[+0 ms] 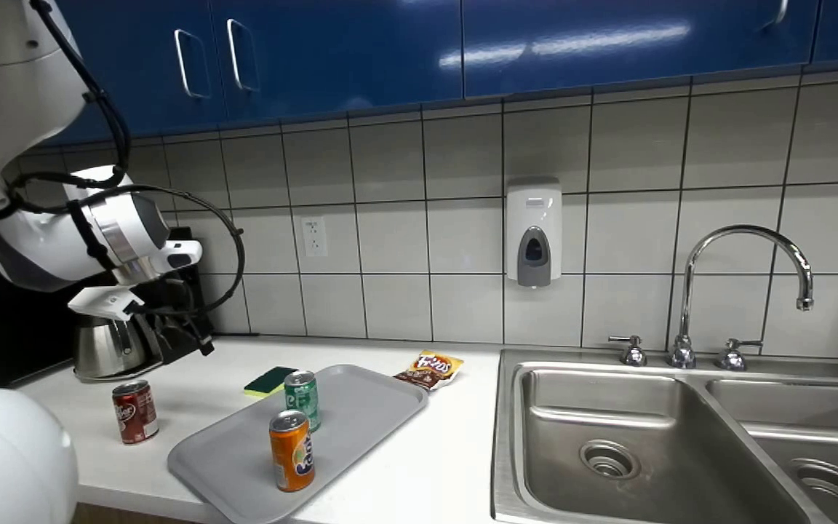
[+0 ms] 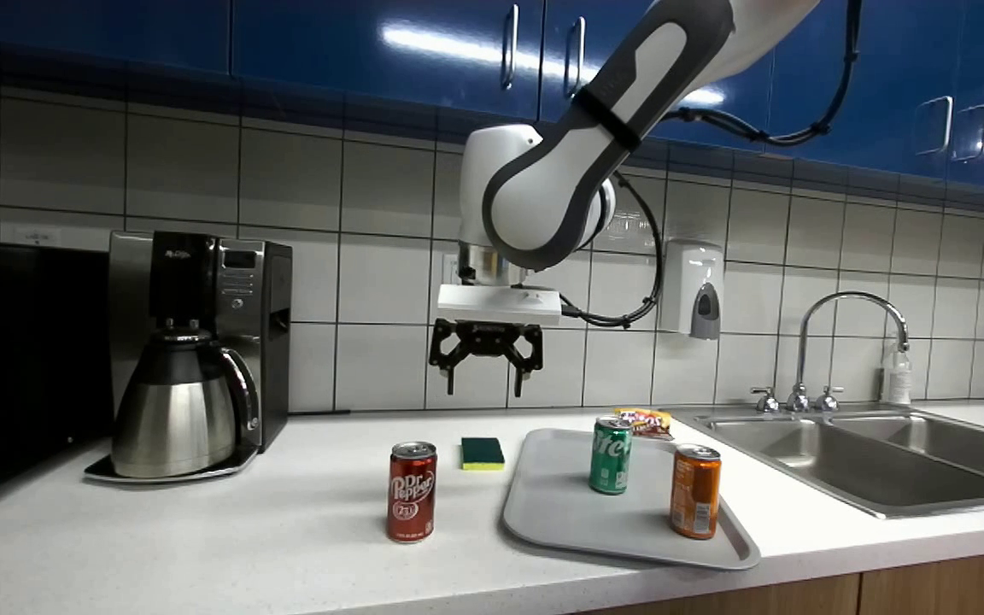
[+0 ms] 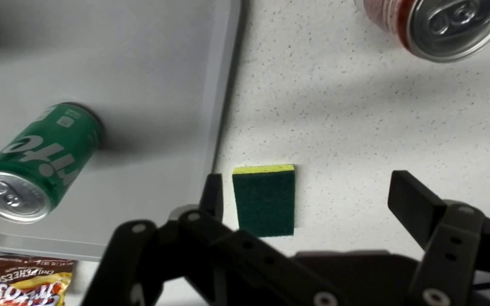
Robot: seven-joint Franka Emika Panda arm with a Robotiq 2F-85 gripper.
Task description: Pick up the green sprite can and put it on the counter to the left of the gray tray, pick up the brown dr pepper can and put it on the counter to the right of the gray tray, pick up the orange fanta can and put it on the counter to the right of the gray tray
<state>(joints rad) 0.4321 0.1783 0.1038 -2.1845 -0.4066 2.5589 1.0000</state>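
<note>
The green sprite can [image 1: 302,400] [image 2: 611,457] stands upright on the gray tray [image 1: 364,415] [image 2: 556,517]; it also shows in the wrist view [image 3: 49,155]. The orange fanta can [image 1: 292,455] [image 2: 696,494] stands upright on the tray nearer the front edge; it is out of the wrist view. The brown dr pepper can [image 1: 134,413] [image 2: 412,495] stands on the white counter [image 2: 244,547] beside the tray, and partly shows in the wrist view [image 3: 449,25]. My gripper [image 2: 484,391] is open and empty, pointing down high above the counter; its fingers show spread in the wrist view [image 3: 306,189].
A green and yellow sponge [image 2: 482,453] [image 3: 265,202] lies on the counter by the tray. A chip bag [image 1: 430,370] lies at the tray's far end. A coffee maker with a steel carafe [image 2: 184,410] stands at the back. A steel double sink [image 1: 608,407] lies beyond the tray.
</note>
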